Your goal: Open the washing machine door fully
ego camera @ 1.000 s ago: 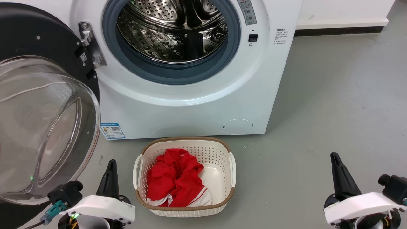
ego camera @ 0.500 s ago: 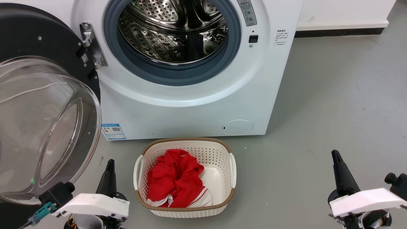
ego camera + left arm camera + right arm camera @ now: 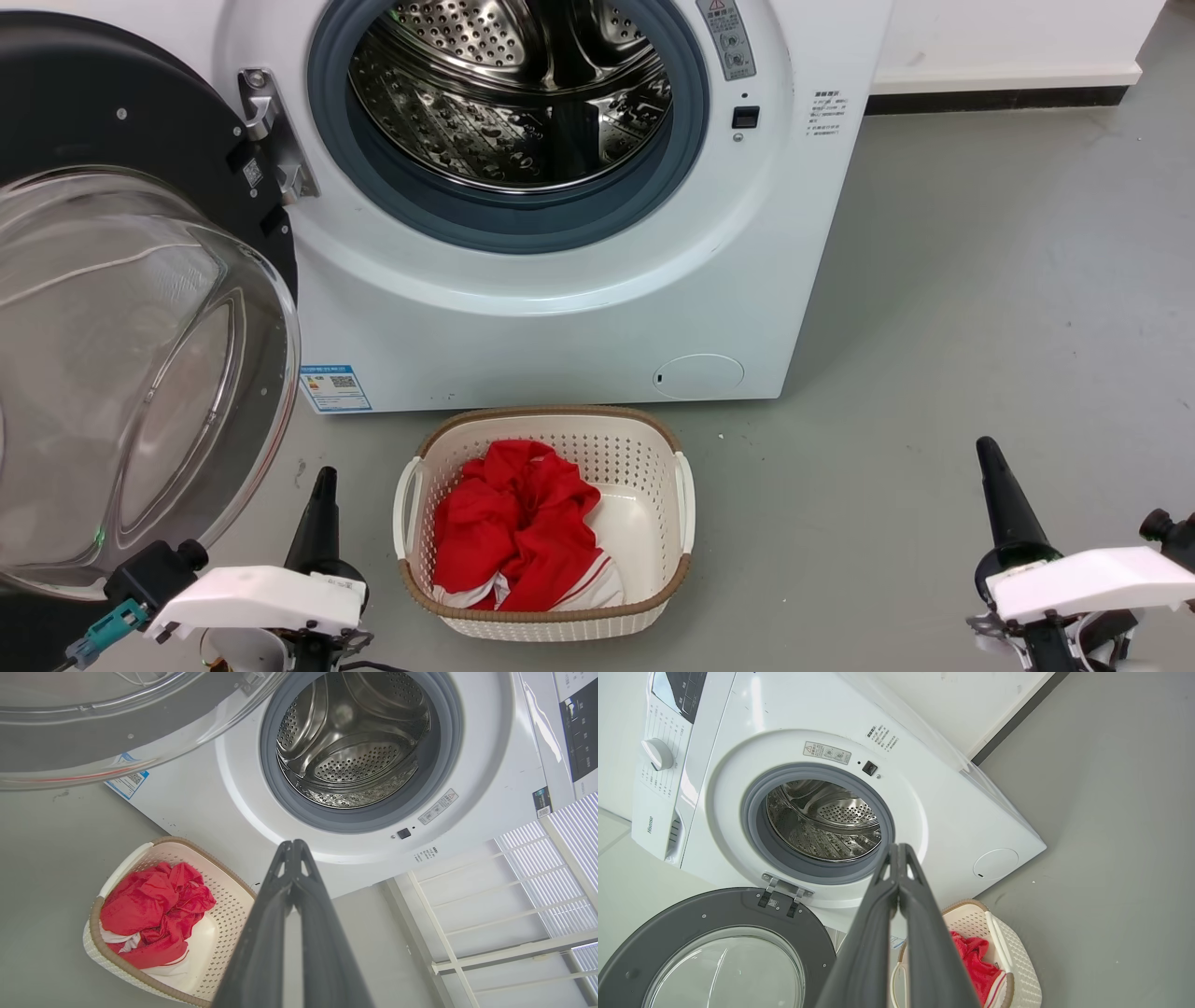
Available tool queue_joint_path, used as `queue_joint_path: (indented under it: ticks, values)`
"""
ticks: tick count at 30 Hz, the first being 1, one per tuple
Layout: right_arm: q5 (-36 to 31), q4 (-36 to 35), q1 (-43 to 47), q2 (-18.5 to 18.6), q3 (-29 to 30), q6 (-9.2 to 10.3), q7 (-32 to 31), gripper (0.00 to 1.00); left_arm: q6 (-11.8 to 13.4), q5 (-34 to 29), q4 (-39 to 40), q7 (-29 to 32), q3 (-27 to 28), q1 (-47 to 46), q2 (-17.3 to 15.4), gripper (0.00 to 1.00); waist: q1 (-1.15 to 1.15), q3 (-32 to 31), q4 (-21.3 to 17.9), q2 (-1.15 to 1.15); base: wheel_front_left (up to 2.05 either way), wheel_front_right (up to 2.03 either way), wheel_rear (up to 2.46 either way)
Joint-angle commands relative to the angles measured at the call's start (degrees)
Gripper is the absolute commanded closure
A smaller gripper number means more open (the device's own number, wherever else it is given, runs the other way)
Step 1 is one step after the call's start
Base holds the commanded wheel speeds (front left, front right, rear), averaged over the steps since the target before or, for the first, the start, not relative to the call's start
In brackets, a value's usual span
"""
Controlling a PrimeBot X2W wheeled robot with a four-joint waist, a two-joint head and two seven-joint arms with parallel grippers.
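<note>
The washing machine door (image 3: 121, 308) hangs swung wide at the left of the washing machine (image 3: 560, 317), its glass bowl bulging toward the head camera. The steel drum (image 3: 513, 93) gapes inside its grey gasket (image 3: 523, 224). Just in front, on the floor (image 3: 934, 280), sits a white basket (image 3: 551, 415) holding red cloth (image 3: 513, 532). The left pincer (image 3: 322, 499) is low near the door's lower edge, fingers pressed together, gripping nothing. The right pincer (image 3: 997, 485), well off right, is likewise closed and empty.
</note>
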State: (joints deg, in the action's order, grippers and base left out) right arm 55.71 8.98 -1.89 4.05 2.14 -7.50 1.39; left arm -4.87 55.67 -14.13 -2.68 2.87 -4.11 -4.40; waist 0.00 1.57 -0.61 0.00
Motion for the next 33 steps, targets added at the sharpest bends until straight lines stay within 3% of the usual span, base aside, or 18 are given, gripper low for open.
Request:
queue_joint_path:
  ticks: [1, 33]
  values:
    - [1.5, -0.4, -1.3, 0.5, 0.2, 0.00, -0.2, 1.00, -0.3, 1.4, 0.7, 0.3, 0.4, -1.5, 0.1, 1.00, 0.00, 0.0, 0.0, 0.00, 0.00, 0.00, 0.00]
    - [21.8, 2.6, -3.2, 0.4, 1.5, 0.00, -3.6, 1.00, -1.7, 20.8, 0.4, 5.3, 2.3, -2.1, 0.9, 1.00, 0.00, -0.7, 0.3, 0.00, 0.00, 0.00, 0.00]
